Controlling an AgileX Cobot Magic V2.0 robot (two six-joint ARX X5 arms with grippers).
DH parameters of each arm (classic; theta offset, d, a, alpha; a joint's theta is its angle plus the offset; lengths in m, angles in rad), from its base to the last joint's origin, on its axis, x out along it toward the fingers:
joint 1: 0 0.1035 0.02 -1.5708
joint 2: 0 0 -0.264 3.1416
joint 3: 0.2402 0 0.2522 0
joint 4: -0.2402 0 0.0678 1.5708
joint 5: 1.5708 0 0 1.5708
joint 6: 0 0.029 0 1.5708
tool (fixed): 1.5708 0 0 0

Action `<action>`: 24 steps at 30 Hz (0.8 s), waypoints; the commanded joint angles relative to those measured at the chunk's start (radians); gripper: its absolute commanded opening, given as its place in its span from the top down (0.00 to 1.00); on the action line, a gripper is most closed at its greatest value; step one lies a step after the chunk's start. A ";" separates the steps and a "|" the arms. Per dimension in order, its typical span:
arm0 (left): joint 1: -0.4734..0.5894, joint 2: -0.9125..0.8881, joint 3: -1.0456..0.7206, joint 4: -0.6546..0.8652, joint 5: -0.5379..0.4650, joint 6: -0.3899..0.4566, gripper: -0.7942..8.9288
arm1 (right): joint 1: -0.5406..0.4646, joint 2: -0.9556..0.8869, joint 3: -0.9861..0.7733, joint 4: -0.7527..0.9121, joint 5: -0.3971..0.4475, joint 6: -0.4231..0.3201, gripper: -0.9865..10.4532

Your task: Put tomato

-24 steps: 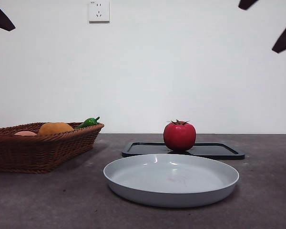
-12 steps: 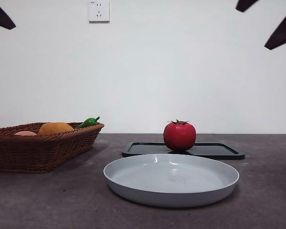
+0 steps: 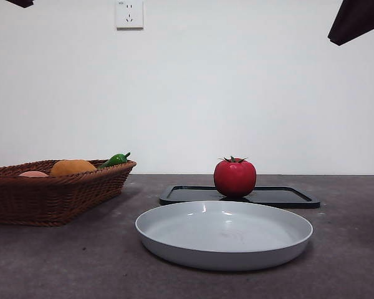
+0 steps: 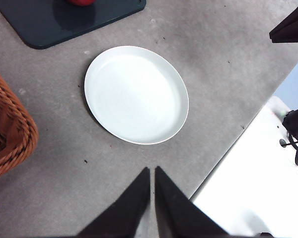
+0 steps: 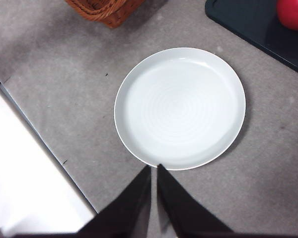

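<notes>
Right gripper (image 5: 154, 167) jaws pressed together, holding nothing, high above near rim of white plate (image 5: 180, 106). Left gripper (image 4: 152, 170) likewise closed, empty, above bare table (image 4: 228, 59) beside plate. In front view, dark arm at top right now reaching less far in than a second ago; dark tip at top left nearly gone. Right arm holding still, only its jaws just shut, grasp not yet begun. Tomato (image 3: 235, 177) upright on black tray (image 3: 287, 197), behind plate, untouched. Basket (image 3: 50, 193) with orange fruit (image 3: 73, 167) and green chili (image 3: 115, 159) well apart.
</notes>
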 commanded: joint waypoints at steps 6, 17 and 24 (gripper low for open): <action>-0.002 0.004 0.021 0.005 0.005 0.012 0.91 | 0.006 0.005 0.009 0.010 -0.005 -0.005 0.91; -0.002 0.004 0.021 0.005 0.005 0.012 0.91 | 0.006 0.005 0.009 0.010 -0.005 -0.005 0.91; -0.002 0.004 0.021 0.028 0.005 0.012 0.91 | 0.006 0.005 0.009 0.010 -0.005 -0.005 0.91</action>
